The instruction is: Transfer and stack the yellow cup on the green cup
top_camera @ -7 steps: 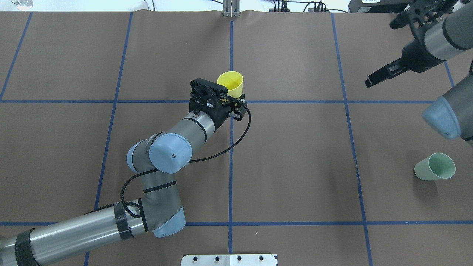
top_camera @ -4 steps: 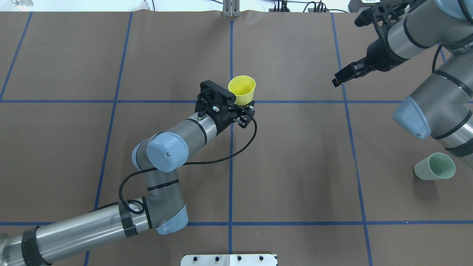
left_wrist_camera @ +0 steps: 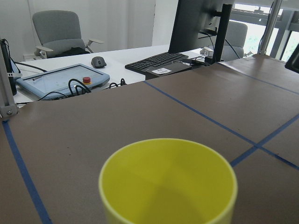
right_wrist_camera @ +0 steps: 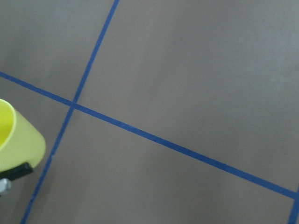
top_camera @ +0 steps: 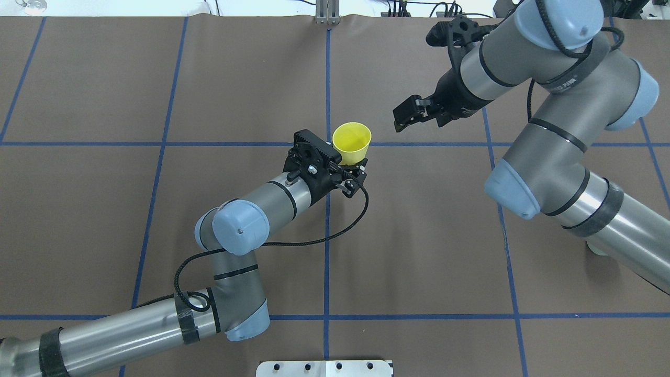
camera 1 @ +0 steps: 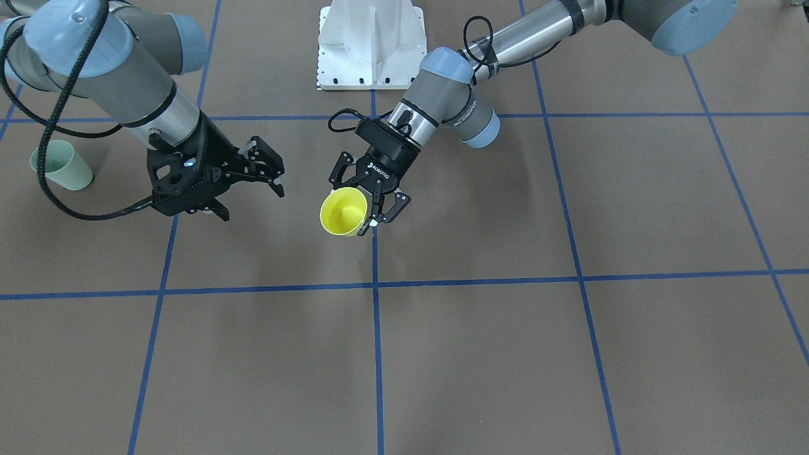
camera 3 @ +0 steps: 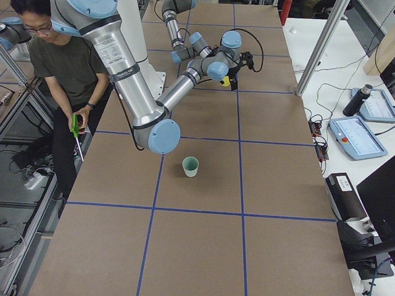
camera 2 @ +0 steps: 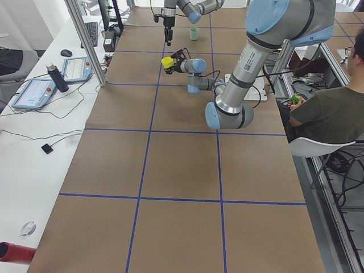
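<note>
The yellow cup [top_camera: 352, 140] is held off the table, rim tilted forward, in my left gripper [top_camera: 349, 168], which is shut on its lower part near the table's centre line. It also shows in the front view [camera 1: 343, 212], where the left gripper [camera 1: 361, 203] clasps it, and at the bottom centre of the left wrist view [left_wrist_camera: 168, 182]. My right gripper [top_camera: 404, 116] is open and empty, hovering to the right of the yellow cup; in the front view [camera 1: 277, 178] it is apart from the cup. The green cup [camera 1: 61, 165] stands upright at the table's right side [camera 3: 191, 166]; my right forearm hides it in the overhead view.
A white base plate [top_camera: 324, 368] sits at the near table edge. A seated person [camera 3: 62, 61] is beside the robot's base. Desks with tablets and a keyboard [camera 2: 91, 31] line the far side. Blue tape lines [top_camera: 326, 235] grid the brown table.
My left arm has carried the yellow cup to the right, past the centre line. My right arm has swung in from the far right corner toward the cup, and now covers the green cup in the overhead view.
</note>
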Robot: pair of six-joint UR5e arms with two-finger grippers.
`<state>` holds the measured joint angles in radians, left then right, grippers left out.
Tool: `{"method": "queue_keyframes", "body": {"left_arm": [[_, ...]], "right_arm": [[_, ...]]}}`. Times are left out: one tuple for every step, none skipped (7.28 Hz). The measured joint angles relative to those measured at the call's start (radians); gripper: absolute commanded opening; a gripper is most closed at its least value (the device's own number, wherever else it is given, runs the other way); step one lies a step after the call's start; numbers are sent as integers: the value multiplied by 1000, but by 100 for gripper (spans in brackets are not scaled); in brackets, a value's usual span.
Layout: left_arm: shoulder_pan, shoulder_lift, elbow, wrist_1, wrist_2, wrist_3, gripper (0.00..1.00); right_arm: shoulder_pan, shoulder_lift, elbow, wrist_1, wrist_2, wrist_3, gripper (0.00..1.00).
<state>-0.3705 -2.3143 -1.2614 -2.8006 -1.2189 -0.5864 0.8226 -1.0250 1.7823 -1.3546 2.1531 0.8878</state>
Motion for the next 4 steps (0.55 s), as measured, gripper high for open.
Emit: {"method": "queue_keyframes", "body": {"left_arm": [[11, 0, 2, -9, 15, 7, 57], [19, 0, 3, -13, 26, 11, 57], [22, 0, 2, -15, 31, 12, 57], [25, 0, 1, -16, 33, 12, 57]], "right_arm": [[-15, 29, -22, -1, -19, 25, 99], [-21, 56, -49, -1, -27, 35, 99], [-23, 79, -74, -1, -29, 40, 98], [-24, 108, -109, -1, -30, 48, 94]]}}
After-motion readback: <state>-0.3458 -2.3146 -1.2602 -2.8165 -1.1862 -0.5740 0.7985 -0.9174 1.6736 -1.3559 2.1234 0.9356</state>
